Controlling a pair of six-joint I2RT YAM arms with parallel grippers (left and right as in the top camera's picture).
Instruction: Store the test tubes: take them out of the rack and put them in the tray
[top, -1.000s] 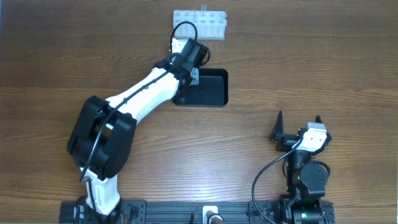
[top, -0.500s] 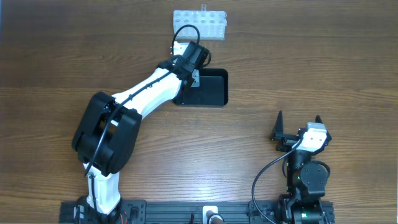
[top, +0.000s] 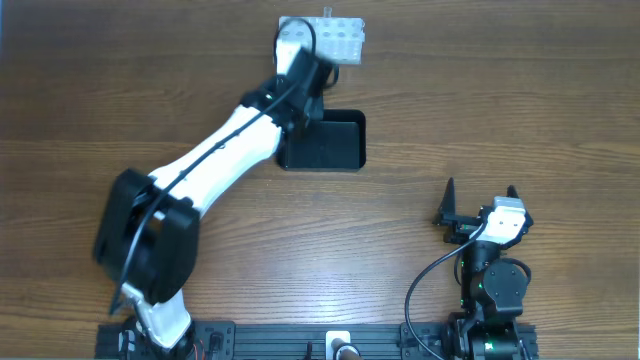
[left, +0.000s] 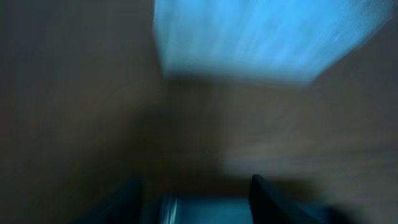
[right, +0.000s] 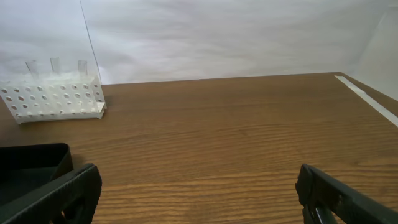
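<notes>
up by the rack: my left claw (top: 300, 48) hangs here now, with the white rack (top: 325, 40) just in front of it.
what changed: a second ago this claw was over the black tray (top: 345, 140). it has swung away fast, and the tray is now just behind it.
left claw grip: its own view is a blur, so i cannot tell if it is wide or shut.
tubes: three test tubes (right: 55, 64) stand up in the rack, far in front of my right claw (right: 199, 180).
right claw: wide, holding nothing, with the tray well apart from it.
what it means: i think i am going back for the next tube. there are tubes left to move.
</notes>
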